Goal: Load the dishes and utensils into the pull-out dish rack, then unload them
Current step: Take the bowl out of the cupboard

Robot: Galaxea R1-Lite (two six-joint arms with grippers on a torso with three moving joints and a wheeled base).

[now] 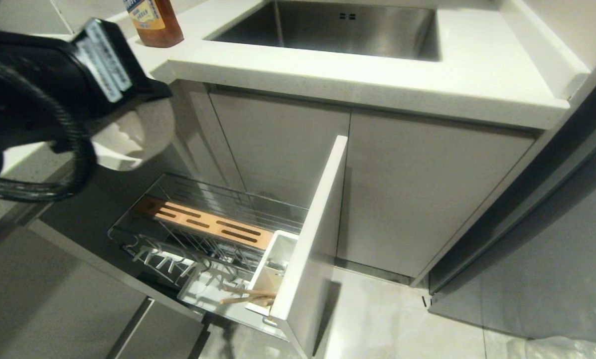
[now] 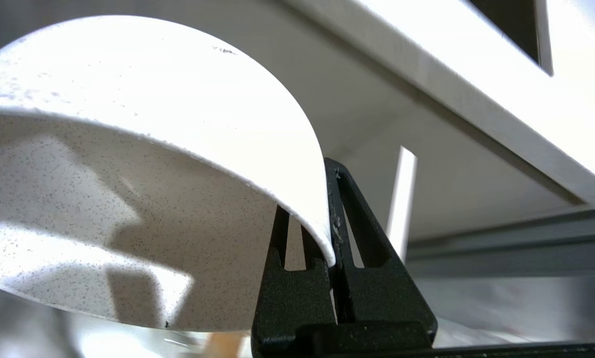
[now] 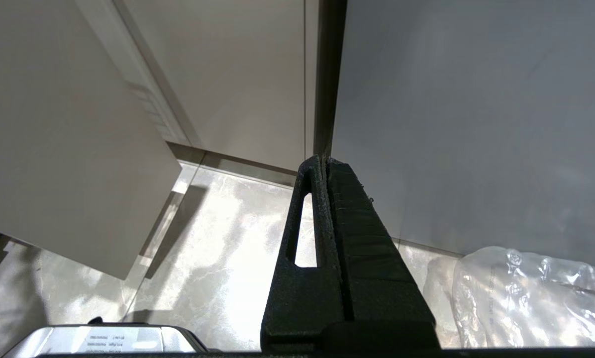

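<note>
Cream-white speckled bowl (image 2: 143, 164), rim clamped in the left pincer (image 2: 330, 233), held in the air below the counter (image 1: 358, 75) edge and above the pulled-out dish rack (image 1: 203, 234). Wooden chopsticks (image 1: 248, 295) lie in the rack's white caddy (image 1: 273, 269), well below that pincer. Right pincer (image 3: 327, 164): fingers pressed together, empty, above the floor.

Cream-white bowl (image 2: 143, 199) with fine dark speckles, black pincer (image 2: 330, 238), chopsticks (image 1: 248, 295) seemingly pale wood.
</note>
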